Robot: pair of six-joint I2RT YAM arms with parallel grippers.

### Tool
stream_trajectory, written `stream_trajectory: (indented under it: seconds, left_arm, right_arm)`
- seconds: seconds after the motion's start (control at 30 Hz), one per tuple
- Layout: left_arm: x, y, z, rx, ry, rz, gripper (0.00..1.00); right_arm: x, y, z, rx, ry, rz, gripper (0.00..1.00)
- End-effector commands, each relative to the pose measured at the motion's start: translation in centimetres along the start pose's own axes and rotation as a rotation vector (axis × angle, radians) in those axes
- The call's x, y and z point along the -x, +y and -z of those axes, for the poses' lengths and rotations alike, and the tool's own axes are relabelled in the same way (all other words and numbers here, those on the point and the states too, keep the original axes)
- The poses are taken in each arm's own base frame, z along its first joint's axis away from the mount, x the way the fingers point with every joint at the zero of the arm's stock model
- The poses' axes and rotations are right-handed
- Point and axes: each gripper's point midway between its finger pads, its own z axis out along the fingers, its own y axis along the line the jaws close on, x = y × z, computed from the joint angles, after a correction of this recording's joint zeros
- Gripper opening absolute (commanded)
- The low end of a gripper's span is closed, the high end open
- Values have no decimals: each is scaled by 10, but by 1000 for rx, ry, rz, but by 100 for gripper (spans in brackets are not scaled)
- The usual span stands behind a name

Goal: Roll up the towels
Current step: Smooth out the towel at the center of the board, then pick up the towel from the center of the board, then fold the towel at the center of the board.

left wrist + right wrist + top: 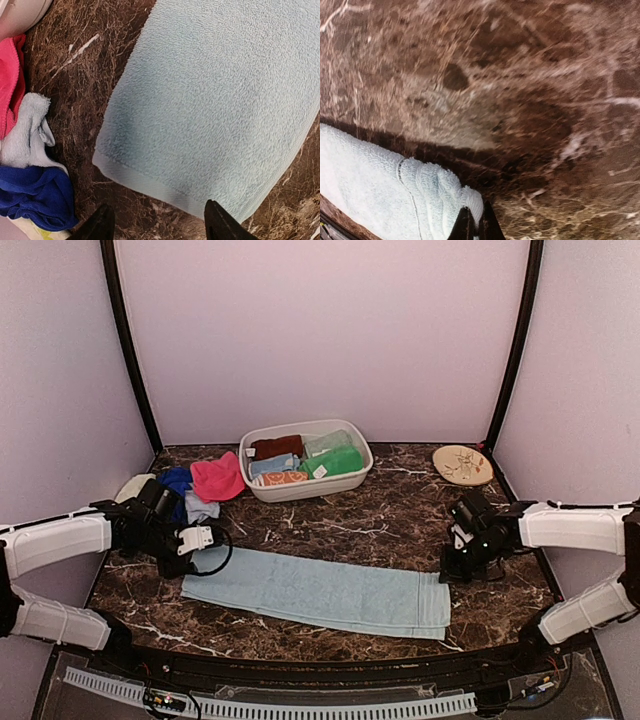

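A long pale blue towel (320, 590) lies flat and folded lengthwise across the front of the marble table. My left gripper (192, 558) hovers at its left end, open; in the left wrist view the gripper (159, 206) straddles the hem of the towel (215, 90) without touching it. My right gripper (452, 568) is at the towel's right end. In the right wrist view the gripper (475, 222) is shut, with the corner of the towel (370, 190) pinched between its tips.
A loose pile of pink (217, 478), royal blue (177, 480) and grey (200, 508) towels lies behind the left arm. A white tub (258, 490) at the back holds rolled towels. A tan patterned plate (463, 464) sits at the back right.
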Motion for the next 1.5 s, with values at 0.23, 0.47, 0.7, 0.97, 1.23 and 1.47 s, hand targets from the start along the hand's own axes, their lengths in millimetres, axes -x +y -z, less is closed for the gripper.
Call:
stream_trajectory:
  seconds: [0.23,0.47,0.7,0.97,1.23,1.47]
  left_arm:
    - [19,-15,19,-125,-80,73,68]
    - [13,-6,28,-136,-108,145,68]
    - [-2,9,26,-110,-108,200,67]
    - [-13,13,25,-96,-110,212,67]
    - [-20,13,24,-92,-104,222,66]
    - [-25,10,23,-93,-100,217,64]
  right_arm:
    - [98,-67,68,-276,-199,-68,0]
    - [130,-27,84,-197,-198,-4,0]
    - [109,103,94,196,-142,81,0]
    - [72,199,79,435,-35,96,0]
    - [49,284,64,554,38,171,0]
    - [27,335,39,591,113,242,0]
